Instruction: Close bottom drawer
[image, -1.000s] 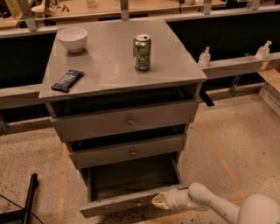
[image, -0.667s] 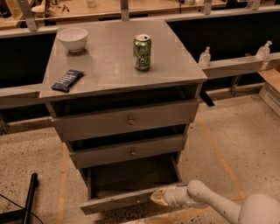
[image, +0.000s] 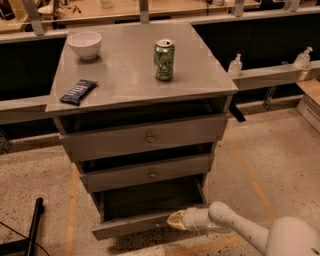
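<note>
Camera view puts your cream gripper (image: 176, 220) at the right end of the pulled-out grey bottom drawer (image: 131, 226), seemingly to push it; the gripper is shut.

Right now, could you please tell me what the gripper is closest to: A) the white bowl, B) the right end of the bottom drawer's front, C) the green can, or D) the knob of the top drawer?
B: the gripper sits low, at the right end of the front of the bottom drawer, which stands pulled out.
</note>
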